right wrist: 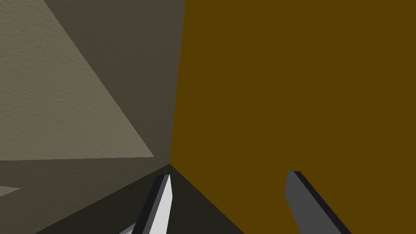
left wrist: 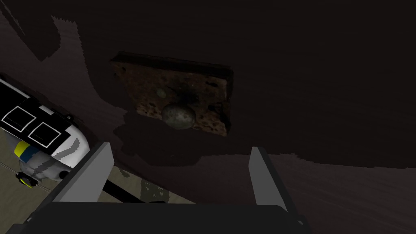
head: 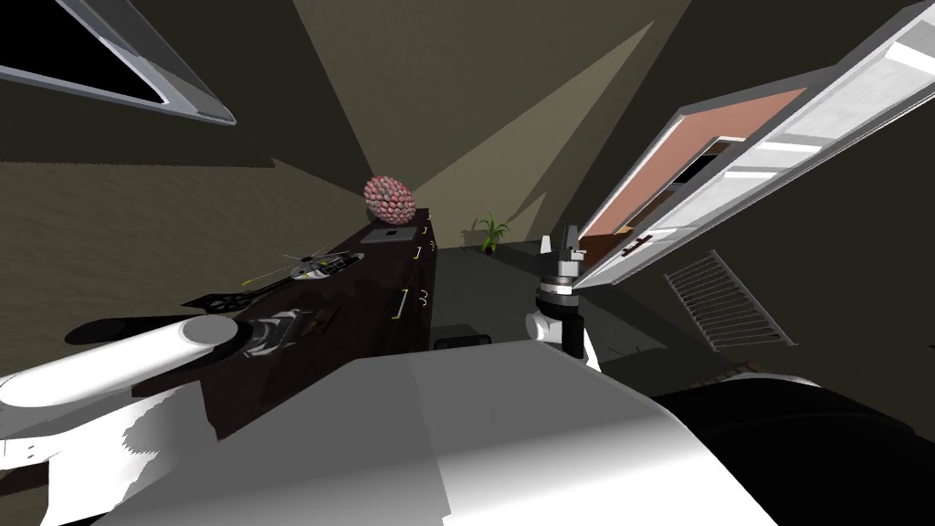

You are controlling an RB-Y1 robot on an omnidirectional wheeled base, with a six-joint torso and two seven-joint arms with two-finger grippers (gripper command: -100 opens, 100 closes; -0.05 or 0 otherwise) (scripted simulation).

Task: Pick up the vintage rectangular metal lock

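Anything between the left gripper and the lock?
No. In the left wrist view, only bare dark cabinet top lies between the open left gripper and the lock; the toy helicopter sits aside.

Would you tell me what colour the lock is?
The lock is mottled rusty brown with a dull grey knob; clearest in left wrist view.

The left arm (head: 119, 361) reaches forward and low, its left claw (left wrist: 180, 148) angled downward with both fingers spread well apart. The right arm (head: 559, 315) stands upright, its right claw (right wrist: 228, 174) likewise spread, holding nothing.
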